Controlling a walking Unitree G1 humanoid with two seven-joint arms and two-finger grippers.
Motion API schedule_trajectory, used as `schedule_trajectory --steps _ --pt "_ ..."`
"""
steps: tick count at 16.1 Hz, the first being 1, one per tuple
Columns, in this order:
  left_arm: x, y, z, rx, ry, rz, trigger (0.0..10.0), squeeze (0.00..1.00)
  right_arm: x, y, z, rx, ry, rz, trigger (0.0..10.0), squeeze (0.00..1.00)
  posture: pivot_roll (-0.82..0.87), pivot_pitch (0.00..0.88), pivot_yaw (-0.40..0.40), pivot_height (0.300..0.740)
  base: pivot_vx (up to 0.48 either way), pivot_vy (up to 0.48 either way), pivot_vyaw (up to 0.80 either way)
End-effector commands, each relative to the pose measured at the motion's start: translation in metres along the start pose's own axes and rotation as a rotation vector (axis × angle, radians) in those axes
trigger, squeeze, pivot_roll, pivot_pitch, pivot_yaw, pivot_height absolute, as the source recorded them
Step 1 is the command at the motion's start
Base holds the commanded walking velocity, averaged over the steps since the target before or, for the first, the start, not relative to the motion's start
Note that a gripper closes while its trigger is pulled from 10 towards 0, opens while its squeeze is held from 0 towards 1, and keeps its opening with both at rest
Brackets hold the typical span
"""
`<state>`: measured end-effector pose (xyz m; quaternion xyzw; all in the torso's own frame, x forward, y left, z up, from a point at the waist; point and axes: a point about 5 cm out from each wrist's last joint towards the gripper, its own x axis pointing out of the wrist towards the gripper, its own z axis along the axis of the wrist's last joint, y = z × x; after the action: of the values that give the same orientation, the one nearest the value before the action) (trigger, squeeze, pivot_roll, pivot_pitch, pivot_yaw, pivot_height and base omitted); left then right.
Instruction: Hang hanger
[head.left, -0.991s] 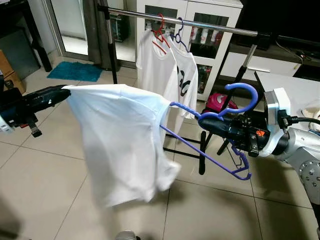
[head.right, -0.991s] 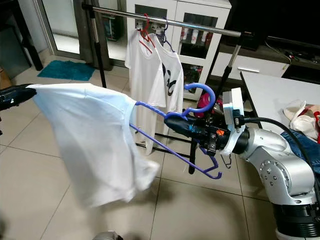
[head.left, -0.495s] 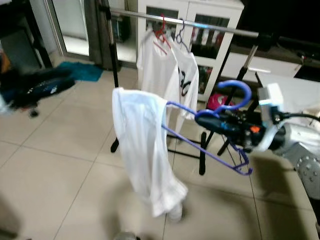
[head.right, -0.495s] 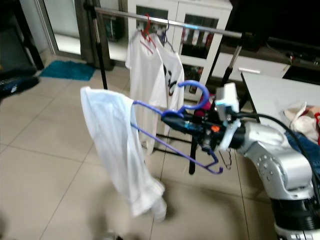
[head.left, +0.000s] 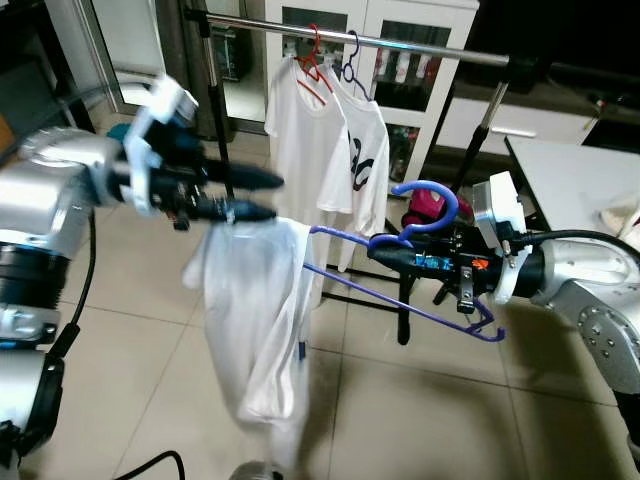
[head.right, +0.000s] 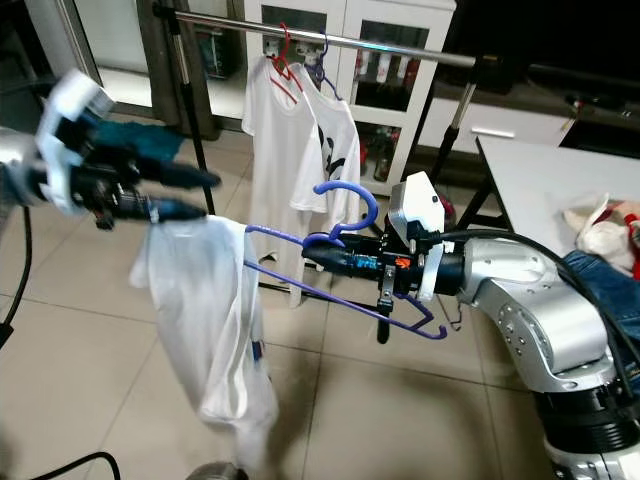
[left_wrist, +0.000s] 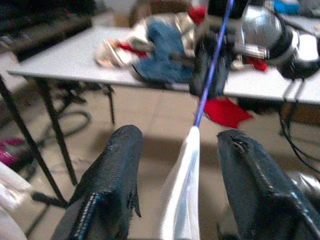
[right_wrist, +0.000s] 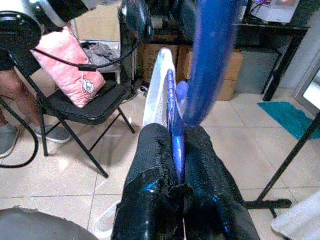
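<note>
So since half a second back the left arm has swung in from the side, and the left gripper (head.left: 262, 196) now sits right above the shirt's top corner, where before it was well off to the left. The shirt itself hangs limp now, no longer stretched out sideways like a second ago.

Biggest thing: the clothes rack (head.left: 420, 47) across the back, chrome rail with two white tees (head.left: 330, 150) already up on a red and a blue hanger. Loads of bare rail to the right of them, and open tiled floor (head.left: 420, 420) in front. The grey table (head.left: 570, 165) edge is off to the right.

The white shirt (head.left: 255, 320) droops in a long bunch off the left end of the purple hanger (head.left: 400, 290), only that one shoulder carrying it. The hanger is tilted, hook (head.left: 428, 200) curling up, well short of the rail and lower than it.

Right gripper (head.left: 385, 250): fingers pressed together on the hanger's neck just under the hook; the right wrist view shows the purple wire pinched between them. Left gripper's fingers (left_wrist: 112, 175) are spread wide, with the shirt edge and hanger tip sitting in the gap, not touching either one.
</note>
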<state>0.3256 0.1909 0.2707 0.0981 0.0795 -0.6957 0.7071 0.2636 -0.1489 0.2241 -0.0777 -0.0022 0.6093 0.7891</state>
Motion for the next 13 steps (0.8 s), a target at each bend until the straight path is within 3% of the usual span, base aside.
schedule_trajectory --steps 1,5,6,13 --pt "0.003 0.002 0.005 0.027 0.047 -0.029 10.0 0.00 0.001 0.003 0.011 -0.044 -0.017 0.030 10.0 0.00 0.12 0.000 0.029 0.740 0.000 0.000 0.00" --pt "0.022 0.008 -0.005 -0.005 0.139 -0.101 10.0 0.00 0.006 0.013 0.012 -0.053 0.002 0.107 10.0 0.00 0.10 0.000 0.048 0.740 0.000 0.000 0.00" --pt "0.027 0.009 -0.007 -0.003 0.157 -0.118 0.0 0.00 0.006 0.014 0.013 -0.056 0.013 0.126 10.0 0.00 0.09 0.000 0.050 0.740 0.000 0.000 0.00" --pt "0.046 0.009 -0.018 0.037 0.205 -0.192 0.0 0.00 0.010 0.010 0.015 -0.075 0.058 0.182 10.0 0.00 0.08 0.000 0.045 0.740 0.000 0.000 0.00"
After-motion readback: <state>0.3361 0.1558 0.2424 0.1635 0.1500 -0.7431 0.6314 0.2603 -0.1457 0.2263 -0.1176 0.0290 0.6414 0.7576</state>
